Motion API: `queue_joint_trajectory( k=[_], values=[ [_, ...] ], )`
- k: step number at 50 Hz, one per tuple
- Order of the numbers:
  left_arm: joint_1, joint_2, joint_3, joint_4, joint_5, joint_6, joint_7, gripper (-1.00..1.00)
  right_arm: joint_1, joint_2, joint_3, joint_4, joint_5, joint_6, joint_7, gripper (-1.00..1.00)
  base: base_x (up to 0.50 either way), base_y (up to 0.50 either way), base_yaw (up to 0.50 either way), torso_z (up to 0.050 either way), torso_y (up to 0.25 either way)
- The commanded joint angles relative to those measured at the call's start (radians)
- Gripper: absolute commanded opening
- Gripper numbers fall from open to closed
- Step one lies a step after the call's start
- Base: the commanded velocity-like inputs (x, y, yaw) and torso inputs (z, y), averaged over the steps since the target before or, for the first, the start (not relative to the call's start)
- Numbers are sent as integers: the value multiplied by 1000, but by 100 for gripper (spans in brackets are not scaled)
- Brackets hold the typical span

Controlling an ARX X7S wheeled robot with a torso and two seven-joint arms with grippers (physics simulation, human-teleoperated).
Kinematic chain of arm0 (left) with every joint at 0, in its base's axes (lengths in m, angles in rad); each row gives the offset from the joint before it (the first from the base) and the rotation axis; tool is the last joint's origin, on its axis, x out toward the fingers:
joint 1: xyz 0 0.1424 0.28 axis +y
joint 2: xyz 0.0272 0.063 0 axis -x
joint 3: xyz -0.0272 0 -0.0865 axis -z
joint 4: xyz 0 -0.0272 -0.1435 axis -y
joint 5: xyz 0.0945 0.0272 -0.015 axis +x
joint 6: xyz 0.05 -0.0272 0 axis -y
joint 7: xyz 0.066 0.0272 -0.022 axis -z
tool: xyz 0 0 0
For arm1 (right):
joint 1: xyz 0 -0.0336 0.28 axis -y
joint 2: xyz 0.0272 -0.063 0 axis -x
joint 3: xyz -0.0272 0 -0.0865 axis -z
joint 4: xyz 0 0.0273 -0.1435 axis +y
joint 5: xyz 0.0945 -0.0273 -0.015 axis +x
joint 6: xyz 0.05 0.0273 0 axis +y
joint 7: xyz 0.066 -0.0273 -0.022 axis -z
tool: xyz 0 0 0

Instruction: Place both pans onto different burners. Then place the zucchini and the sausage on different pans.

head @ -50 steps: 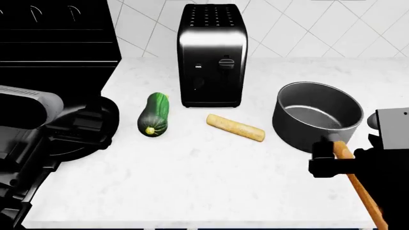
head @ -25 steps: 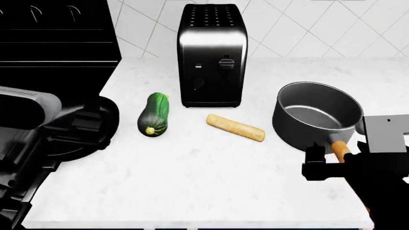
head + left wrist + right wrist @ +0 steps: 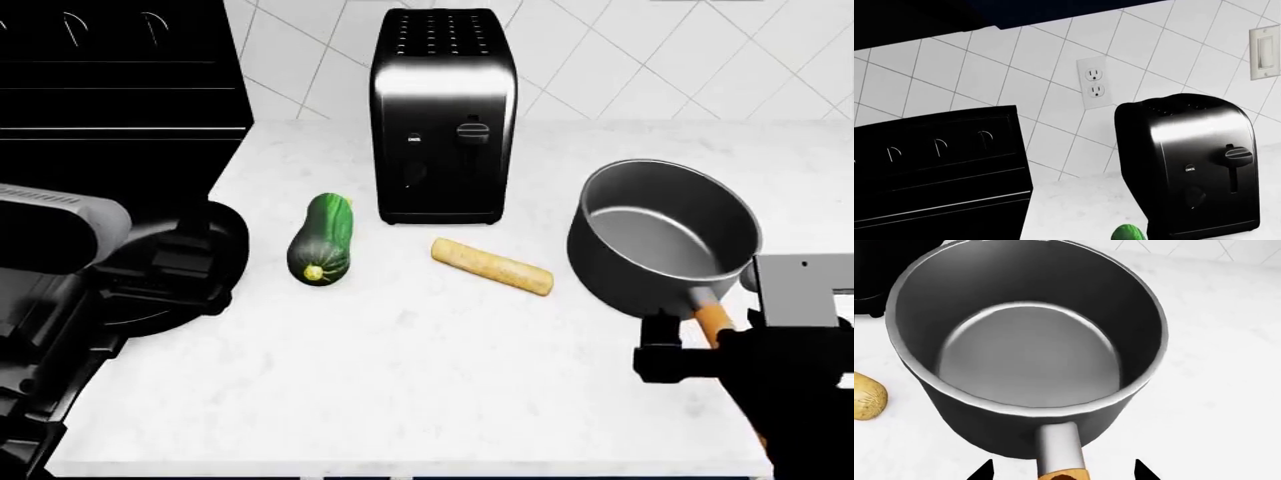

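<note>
The right gripper (image 3: 694, 345) is sitting over the orange-brown wooden handle (image 3: 710, 318) of the grey steel saucepan (image 3: 663, 240), which is standing on the white marble counter (image 3: 441, 380). In the right wrist view the two dark fingertips (image 3: 982, 471) are showing on either side of the handle stub, with visible gaps, so the jaws are standing spread and straddling, not yet pinching, as far as I can judge.

Key relation: the saucepan bowl is lying straight ahead of this gripper, and the handle's long axis is running from the bowl back toward the gripper, right between the fingers. A closing move looks lined up; the grip would land near the steel neck (image 3: 1059, 445) of the handle.

The sausage (image 3: 491, 266) is lying off to the gripper's left, just beside the saucepan but apart from it. The zucchini (image 3: 322, 238) is lying farther left, near the toaster (image 3: 442, 110).

The left gripper is not identifiable; its wrist camera is looking at the toaster (image 3: 1191, 170), wall tiles and the black stove back panel (image 3: 934, 165), so its state cannot be told. The black stovetop (image 3: 120, 150) is lying well apart from the right gripper, far left, so the saucepan needs a long carry. The right arm is clearly the nearer one.
</note>
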Motion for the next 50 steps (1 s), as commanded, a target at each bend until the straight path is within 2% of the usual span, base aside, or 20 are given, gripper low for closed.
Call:
queue_joint_trajectory(
  k=[1, 2, 25, 41, 44, 48, 50],
  values=[
    [7, -3, 7, 0, 7, 9, 2, 100, -15, -4, -34, 25, -34, -24, -32, 100, 0, 0, 0, 0, 0],
    [7, -3, 8, -1, 8, 10, 2, 100, -15, -4, -36, 24, -34, -25, -33, -100, 0, 0, 0, 0, 0],
    [29, -6, 21, -4, 41, 32, 20, 100, -24, 11, 9, -37, 25, -49, -28, -100, 0, 0, 0, 0, 0],
    [54, -34, 25, -29, 73, 31, 32, 100, 113, 115, 104, -150, 347, 0, 237, -100, 0, 0, 0, 0, 1],
    [33, -51, 29, -56, 49, 16, 16, 100, 119, 126, 107, -157, 372, -2, 257, -100, 0, 0, 0, 0, 0],
    [-67, -76, 55, -142, -31, -23, -51, 100, 131, 135, 106, -159, 388, -7, 269, -100, 0, 0, 0, 0, 3],
    [-121, -90, 91, -237, -180, -45, -174, 100, 129, 134, 104, -160, 381, -8, 265, -100, 0, 0, 0, 0, 0]
  ],
)
